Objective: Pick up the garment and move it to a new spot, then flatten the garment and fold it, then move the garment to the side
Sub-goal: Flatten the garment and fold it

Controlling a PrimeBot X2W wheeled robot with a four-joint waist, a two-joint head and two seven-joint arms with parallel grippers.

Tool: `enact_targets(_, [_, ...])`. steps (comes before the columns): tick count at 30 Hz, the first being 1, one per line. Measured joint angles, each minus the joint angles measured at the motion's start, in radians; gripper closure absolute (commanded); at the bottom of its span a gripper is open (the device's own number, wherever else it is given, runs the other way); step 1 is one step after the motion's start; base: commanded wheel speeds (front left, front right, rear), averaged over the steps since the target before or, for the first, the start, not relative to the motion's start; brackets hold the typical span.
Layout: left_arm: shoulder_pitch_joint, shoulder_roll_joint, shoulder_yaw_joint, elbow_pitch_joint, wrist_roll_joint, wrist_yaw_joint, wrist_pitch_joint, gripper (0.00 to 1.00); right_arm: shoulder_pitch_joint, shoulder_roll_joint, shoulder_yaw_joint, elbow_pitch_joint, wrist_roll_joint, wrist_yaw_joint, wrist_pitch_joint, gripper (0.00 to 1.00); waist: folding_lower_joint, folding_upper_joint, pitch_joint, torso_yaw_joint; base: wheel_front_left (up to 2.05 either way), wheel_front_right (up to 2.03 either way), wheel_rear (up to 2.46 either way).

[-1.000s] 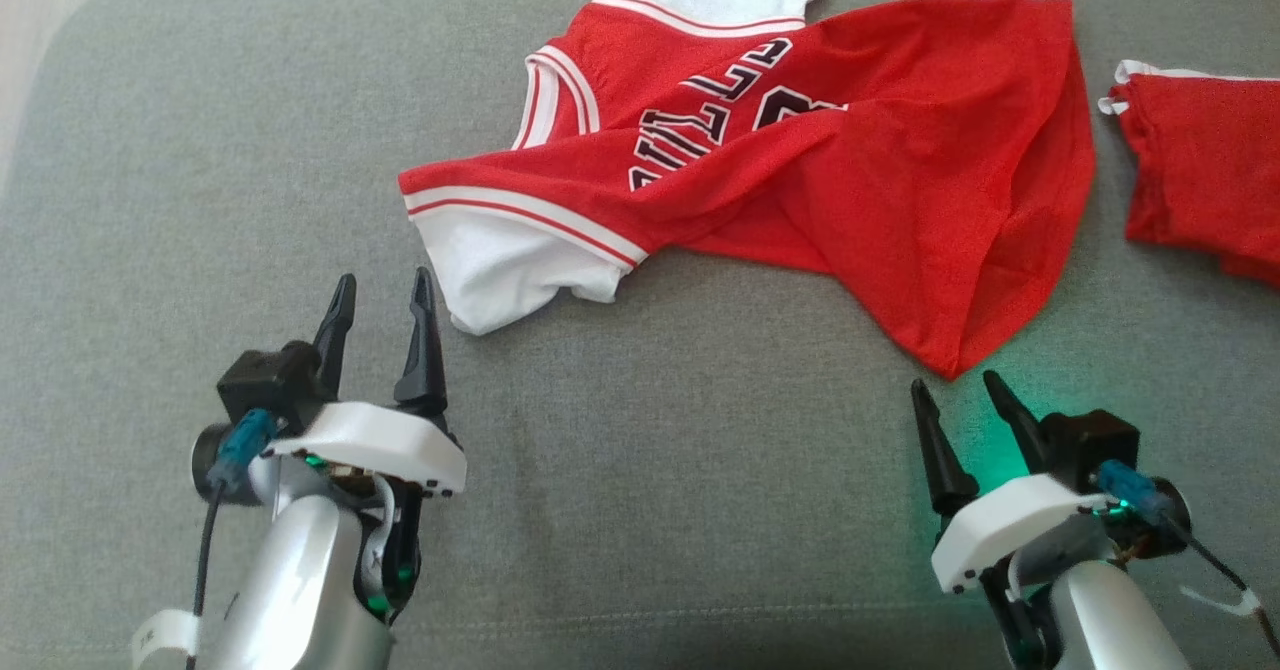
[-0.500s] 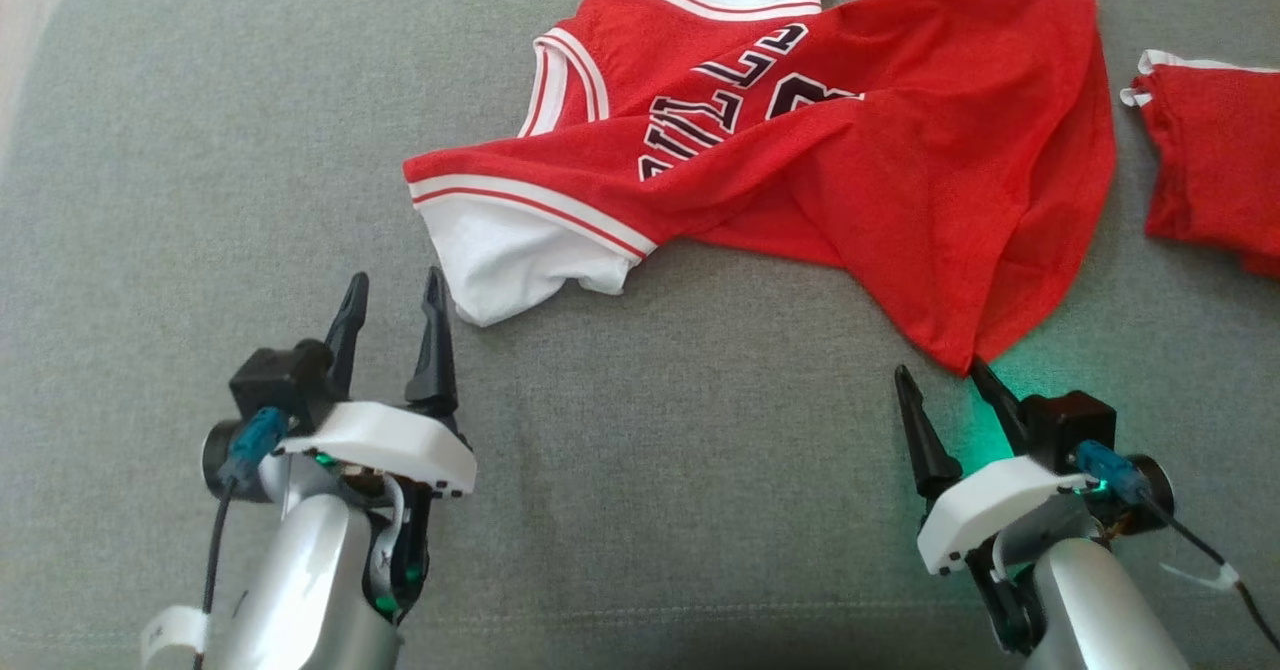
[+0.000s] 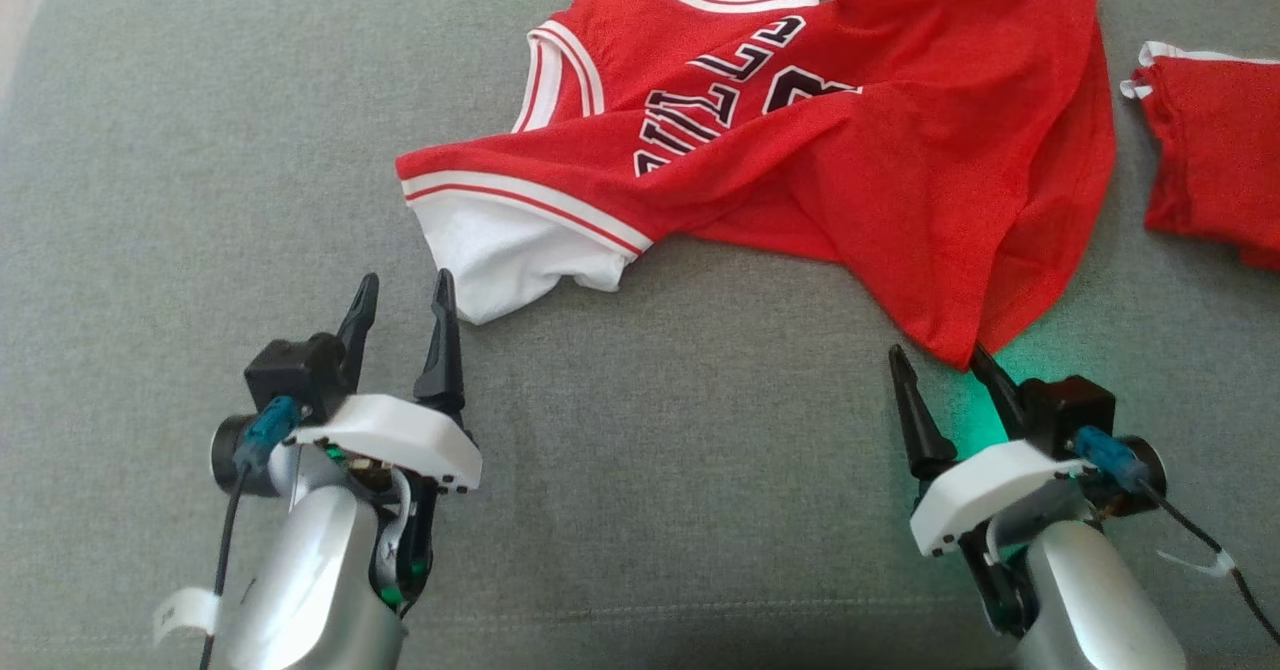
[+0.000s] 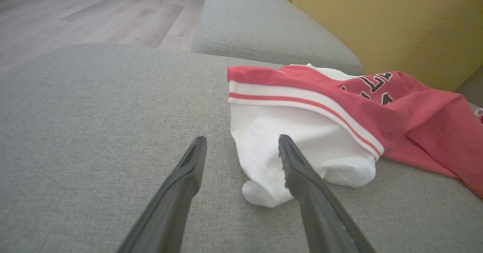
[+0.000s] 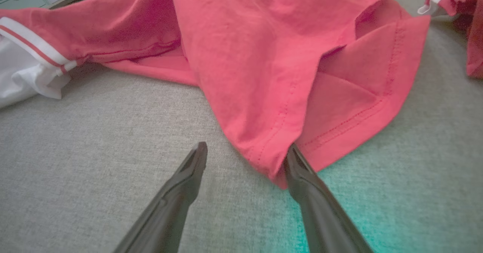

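A red basketball-style garment (image 3: 800,140) with black-and-white lettering lies crumpled across the far half of a grey sofa cushion (image 3: 650,470), its neck opening towards the left and its hem towards the right. A white sleeve (image 3: 500,260), trimmed with red and white bands, spills out at its near left edge, and a pointed hem corner (image 3: 950,345) reaches towards the robot at its near right. The left gripper (image 3: 406,280) sits low over the cushion just beside the white sleeve, its two dark fingers (image 4: 181,185) apart with nothing between them. In the left wrist view one finger overlaps the lower edge of the sleeve (image 4: 320,147), but whether it touches cannot be told. The right gripper (image 3: 935,352) is at the hem corner, fingers likewise apart and empty. In the right wrist view one fingertip meets the tip of that corner (image 5: 279,170) while the other is over bare cushion, and a green glow tints the cushion beside it. A second red garment (image 3: 1215,185) lies a narrow gap away at the right edge. The left wrist view also shows a yellow backrest (image 4: 377,22) and a wooden floor (image 4: 94,15).
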Motion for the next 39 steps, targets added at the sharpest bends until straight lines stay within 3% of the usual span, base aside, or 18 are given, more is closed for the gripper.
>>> enact_targets(3, [-0.003,-0.001,-0.001,0.009,0.0,-0.007,0.0,0.0,-0.008,0.0,0.01,0.003,0.009,0.0,-0.006,0.0,0.0,0.0,0.003,-0.003,0.0,0.0,0.0])
enact_targets(4, [-0.004,-0.001,-0.001,0.011,0.0,-0.007,0.0,0.0,-0.008,0.0,0.011,0.006,0.011,0.0,-0.008,0.16,0.0,0.0,0.004,-0.003,0.0,0.0,0.0])
enact_targets(6, [-0.005,-0.001,-0.001,0.017,0.0,-0.007,0.0,0.0,-0.009,0.0,0.012,0.013,0.021,0.0,-0.008,1.0,0.0,0.0,0.005,-0.003,0.0,0.0,0.0])
enact_targets(14, [-0.007,-0.001,-0.002,0.026,0.0,-0.008,0.0,0.0,-0.027,0.0,-0.001,0.028,0.022,0.0,-0.027,1.0,0.0,0.0,0.005,0.001,0.0,0.0,0.0])
enact_targets(25, [-0.007,-0.001,-0.013,0.063,0.026,-0.046,0.0,0.0,-0.061,0.0,-0.245,-0.018,-0.068,0.0,-0.052,1.0,0.0,0.0,0.002,-0.004,0.0,0.0,0.0])
enact_targets(34, [-0.007,0.01,-0.059,0.116,0.062,-0.08,0.0,0.0,-0.106,0.0,-0.352,-0.061,-0.123,0.0,-0.032,1.0,0.0,0.0,0.009,0.0,0.0,0.0,0.0])
enact_targets(39, [-0.014,0.021,-0.081,0.15,0.078,-0.106,0.0,0.0,-0.113,0.0,-0.362,-0.062,-0.128,0.0,-0.029,1.0,0.0,0.0,0.012,0.002,0.0,0.0,0.0])
